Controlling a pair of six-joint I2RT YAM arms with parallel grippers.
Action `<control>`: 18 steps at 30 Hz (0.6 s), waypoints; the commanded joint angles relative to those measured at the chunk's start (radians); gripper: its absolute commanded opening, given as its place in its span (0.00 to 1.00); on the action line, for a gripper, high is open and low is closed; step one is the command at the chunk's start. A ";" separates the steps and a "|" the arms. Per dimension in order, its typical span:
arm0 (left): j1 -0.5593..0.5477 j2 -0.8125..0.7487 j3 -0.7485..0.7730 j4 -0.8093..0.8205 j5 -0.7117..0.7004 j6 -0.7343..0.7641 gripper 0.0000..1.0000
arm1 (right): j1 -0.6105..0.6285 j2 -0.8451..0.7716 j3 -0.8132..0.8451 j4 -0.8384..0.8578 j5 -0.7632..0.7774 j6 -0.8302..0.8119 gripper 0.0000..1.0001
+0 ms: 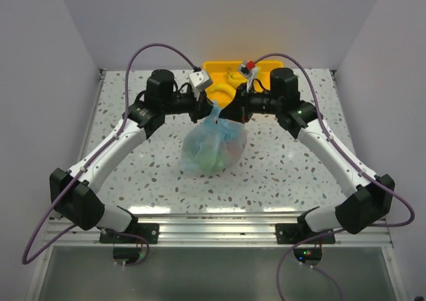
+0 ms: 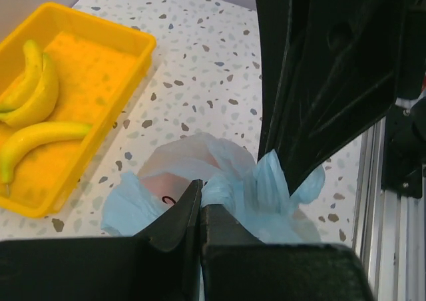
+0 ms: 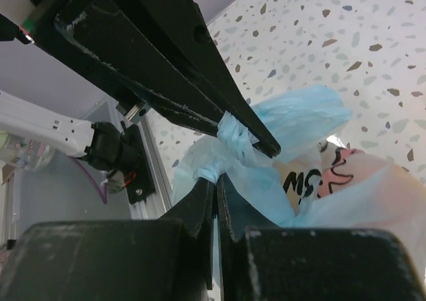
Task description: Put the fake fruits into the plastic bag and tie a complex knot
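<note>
From the top, the plastic bag (image 1: 214, 146) sits bulging mid-worktop (image 1: 286, 168). My left end effector (image 1: 205, 108) and right end effector (image 1: 231, 108) meet at its 12 o'clock, holding the handles up for tying.

Left wrist: the fingers are pressed together on blue film. The bananas (image 2: 30, 108) lie unpacked in the tray (image 2: 126, 41) at 10 o'clock.

Right wrist: it likewise pinches film, I judge to keep it taut.

A robotics lab cell: white walls (image 1: 66, 41) enclose a speckled table (image 1: 286, 171) with aluminium rail (image 1: 219, 226).
</note>
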 commanded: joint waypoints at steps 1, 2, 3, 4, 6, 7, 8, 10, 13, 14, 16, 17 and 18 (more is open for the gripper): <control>-0.006 -0.029 -0.062 0.169 -0.021 -0.174 0.00 | 0.009 -0.004 -0.059 0.147 0.038 0.039 0.00; -0.004 -0.033 -0.094 0.183 -0.027 -0.176 0.00 | 0.009 -0.002 -0.087 0.168 0.062 0.025 0.00; -0.006 -0.033 -0.128 0.218 -0.023 -0.183 0.00 | 0.009 0.003 -0.119 0.193 0.071 -0.001 0.00; -0.006 -0.026 -0.191 0.231 -0.017 -0.196 0.00 | 0.011 0.012 -0.168 0.213 0.076 -0.010 0.00; -0.006 -0.004 -0.254 0.278 -0.024 -0.219 0.00 | 0.015 0.049 -0.197 0.251 0.082 -0.018 0.00; -0.006 0.007 -0.307 0.281 -0.032 -0.226 0.00 | 0.015 0.061 -0.212 0.254 0.089 -0.028 0.00; -0.007 0.017 -0.329 0.281 -0.059 -0.223 0.00 | 0.018 0.069 -0.222 0.265 0.103 -0.039 0.00; -0.003 0.043 -0.374 0.298 -0.073 -0.216 0.00 | 0.017 0.079 -0.245 0.261 0.132 -0.062 0.00; -0.001 0.051 -0.380 0.289 -0.076 -0.199 0.00 | 0.017 0.082 -0.240 0.206 0.123 -0.073 0.00; -0.001 0.040 -0.380 0.292 -0.076 -0.196 0.03 | 0.017 0.078 -0.237 0.193 0.125 -0.073 0.01; -0.001 0.030 -0.366 0.285 -0.078 -0.185 0.12 | 0.017 0.064 -0.223 0.158 0.126 -0.081 0.10; 0.000 0.025 -0.354 0.263 -0.078 -0.177 0.15 | 0.017 0.061 -0.216 0.144 0.129 -0.081 0.13; -0.001 0.025 -0.324 0.219 -0.082 -0.168 0.18 | 0.018 0.056 -0.205 0.124 0.126 -0.091 0.16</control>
